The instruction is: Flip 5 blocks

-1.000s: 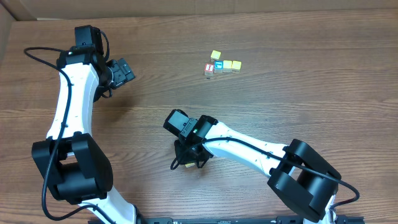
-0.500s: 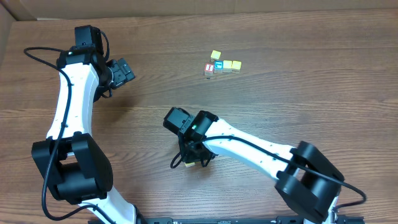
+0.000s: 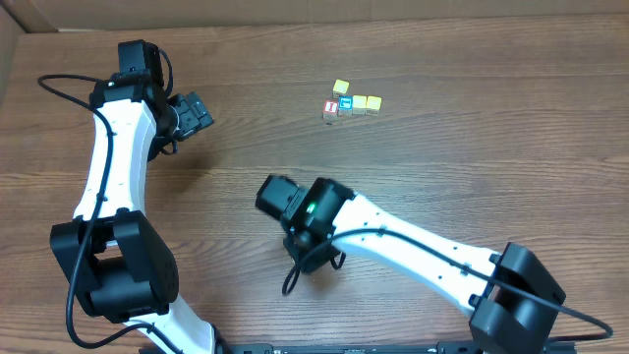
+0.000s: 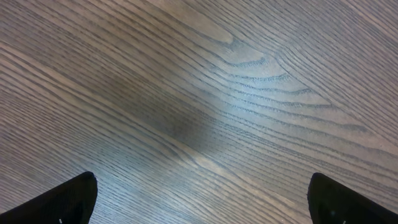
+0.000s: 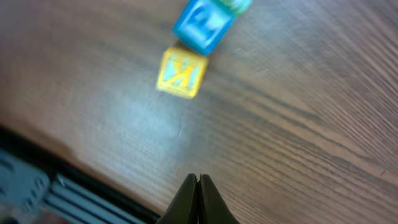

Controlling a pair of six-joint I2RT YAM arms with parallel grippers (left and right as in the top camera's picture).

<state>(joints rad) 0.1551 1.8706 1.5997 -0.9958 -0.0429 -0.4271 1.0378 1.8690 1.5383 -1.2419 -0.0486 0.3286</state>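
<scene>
In the right wrist view a yellow block (image 5: 181, 74) with a letter on top lies on the wood. A blue block (image 5: 205, 25) marked P touches its far corner, and a sliver of green block (image 5: 239, 5) shows at the top edge. My right gripper (image 5: 199, 178) is shut with nothing in it, its tips a short way in front of the yellow block. From overhead, the right wrist (image 3: 313, 211) covers these blocks. My left gripper (image 3: 192, 113) hangs open over bare wood at the far left, its fingertips (image 4: 68, 199) wide apart.
Several small cubes (image 3: 352, 101) cluster at the back of the table, among them a red-faced one (image 3: 331, 108) and a blue-faced one (image 3: 345, 103). The table's front edge (image 5: 37, 180) lies close beside the right gripper.
My right gripper has gone from partly open to shut and its arm has swung toward the front right. The yellowish block seen at its fingers is now hidden from overhead. The left arm has not moved.
</scene>
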